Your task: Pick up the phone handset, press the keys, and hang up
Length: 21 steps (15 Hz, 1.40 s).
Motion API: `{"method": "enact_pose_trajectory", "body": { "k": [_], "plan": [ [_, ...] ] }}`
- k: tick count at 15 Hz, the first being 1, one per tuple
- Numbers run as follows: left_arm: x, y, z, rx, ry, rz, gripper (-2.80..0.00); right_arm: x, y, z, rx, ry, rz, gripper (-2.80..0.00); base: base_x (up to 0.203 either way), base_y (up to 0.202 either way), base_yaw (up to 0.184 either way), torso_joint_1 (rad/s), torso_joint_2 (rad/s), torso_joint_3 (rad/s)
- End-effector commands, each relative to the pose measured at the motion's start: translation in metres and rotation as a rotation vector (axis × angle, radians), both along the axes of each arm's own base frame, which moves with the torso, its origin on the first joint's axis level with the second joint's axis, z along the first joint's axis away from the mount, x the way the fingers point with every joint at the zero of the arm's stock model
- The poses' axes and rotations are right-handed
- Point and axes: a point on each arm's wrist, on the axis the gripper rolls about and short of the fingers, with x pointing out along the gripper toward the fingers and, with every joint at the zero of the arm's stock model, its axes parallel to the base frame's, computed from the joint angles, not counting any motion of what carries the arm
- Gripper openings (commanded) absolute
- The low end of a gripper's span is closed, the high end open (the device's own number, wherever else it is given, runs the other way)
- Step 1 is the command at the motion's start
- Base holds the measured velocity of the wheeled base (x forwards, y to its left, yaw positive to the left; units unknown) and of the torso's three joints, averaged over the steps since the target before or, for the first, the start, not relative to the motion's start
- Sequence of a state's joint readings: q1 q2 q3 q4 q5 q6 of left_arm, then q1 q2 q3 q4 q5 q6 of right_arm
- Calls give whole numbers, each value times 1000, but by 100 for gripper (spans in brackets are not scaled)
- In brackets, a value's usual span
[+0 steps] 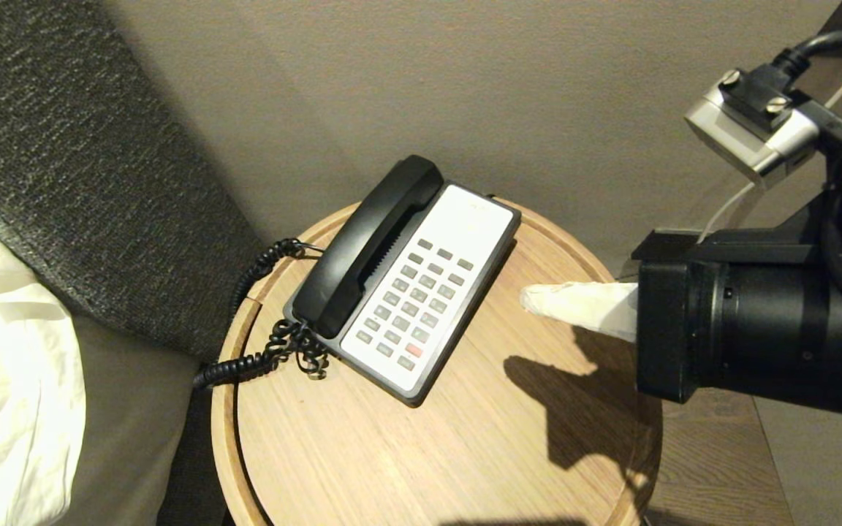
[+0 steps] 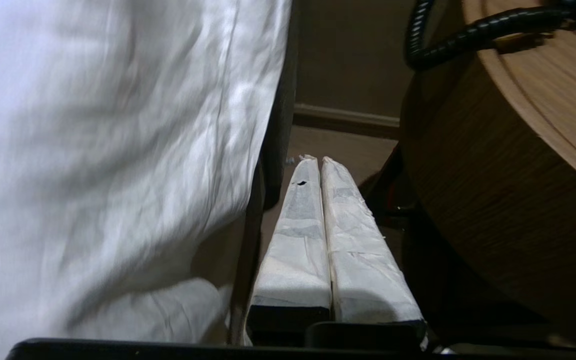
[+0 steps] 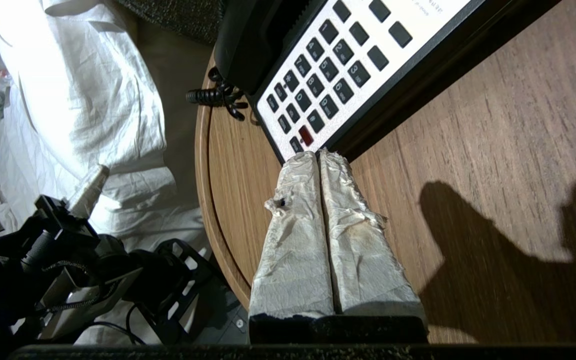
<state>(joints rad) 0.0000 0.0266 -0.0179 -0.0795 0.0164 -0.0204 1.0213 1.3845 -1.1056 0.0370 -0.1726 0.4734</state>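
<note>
While the phone handset lies seated in its cradle on the left side of the phone base, the keys sit uncovered in the white faceplate beside it. On the round wooden table the phone takes the ten-to-twelve o'clock part of the top, its far end near the rim at twelve. From three round to seven o'clock the wood is bare, crossed only by the arm's shadow. The coiled cord spills over the rim at nine o'clock and hangs toward the white bedding. The right gripper reaches in from three o'clock above the open wood, its wrapped fingers pressed together with nothing between them, tips just short of the base's long edge. The left gripper hangs at about tabletop height outside the table, in the narrow gap between its curved side and the bedding, fingers likewise closed and empty.
</note>
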Motion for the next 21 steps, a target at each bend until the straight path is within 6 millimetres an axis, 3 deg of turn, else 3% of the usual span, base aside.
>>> {"method": "enact_pose_trajectory", "body": {
  "k": [1, 7, 11, 13, 16, 18, 21],
  "plan": [
    [2, -1, -16, 80, 28, -18, -280, -2, -3, 1, 6, -1, -1, -280, 0, 0, 0, 0, 0, 0],
    [2, 0, -16, 75, 24, -12, -280, -7, -12, 0, 10, -4, -1, -280, 0, 0, 0, 0, 0, 0],
    [2, 0, -16, 75, 24, -12, -280, -17, -31, 7, 45, -34, -44, -280, 0, 0, 0, 0, 0, 0],
    [2, 0, -16, 75, 24, -12, -280, -18, -57, 0, 41, -44, -133, -280, 0, 0, 0, 0, 0, 0],
    [2, 0, -16, 75, 25, -11, -280, -17, -136, -29, 10, -56, -486, -280, 0, 0, 0, 0, 0, 0],
    [2, 0, -16, 75, 24, -12, -280, -54, -176, -51, 47, -99, -635, -280, 0, 0, 0, 0, 0, 0],
    [2, 0, -16, 75, 25, -12, -280, -118, -193, -104, 58, -236, -683, -280, 0, 0, 0, 0, 0, 0]
  ]
}}
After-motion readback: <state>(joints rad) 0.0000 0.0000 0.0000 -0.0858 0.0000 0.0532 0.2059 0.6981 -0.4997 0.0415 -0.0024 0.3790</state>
